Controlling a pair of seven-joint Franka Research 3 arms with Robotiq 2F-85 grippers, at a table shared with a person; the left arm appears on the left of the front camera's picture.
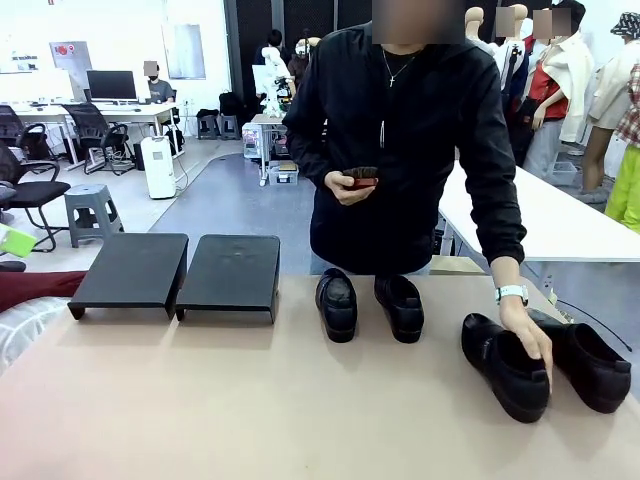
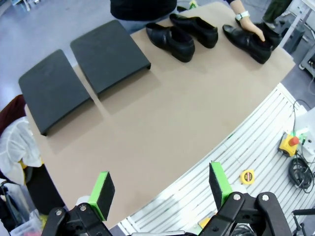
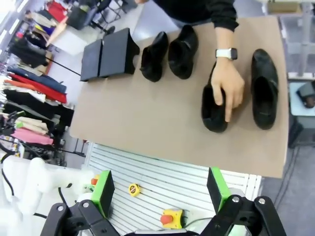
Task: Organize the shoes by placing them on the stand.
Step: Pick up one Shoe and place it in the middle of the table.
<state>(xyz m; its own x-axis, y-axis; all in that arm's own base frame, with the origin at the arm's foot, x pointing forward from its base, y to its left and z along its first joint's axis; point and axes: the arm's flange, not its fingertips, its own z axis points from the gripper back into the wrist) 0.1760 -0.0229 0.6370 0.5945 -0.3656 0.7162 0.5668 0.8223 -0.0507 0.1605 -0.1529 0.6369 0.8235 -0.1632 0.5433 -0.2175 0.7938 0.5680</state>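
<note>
Two matte-black sloped stands [image 1: 132, 272] [image 1: 230, 275] sit side by side at the table's far left, with nothing on them; the left wrist view shows them too [image 2: 53, 91] [image 2: 109, 55]. One pair of glossy black shoes [image 1: 337, 303] [image 1: 400, 305] rests at the far middle. A second pair [image 1: 503, 365] [image 1: 588, 360] lies at the right, and the person's hand [image 1: 528, 335] rests on its left shoe [image 3: 214, 108]. My left gripper [image 2: 161, 191] is open above the near table edge. My right gripper [image 3: 160, 189] is open, high over the table's near side.
The person stands at the far edge, holding a small brush [image 1: 360, 178] in the other hand. The tan tabletop [image 1: 250, 400] spreads in front. A white slatted surface [image 3: 162, 172] with a yellow tape roll [image 3: 133, 189] and a red button box [image 3: 171, 218] lies below the grippers.
</note>
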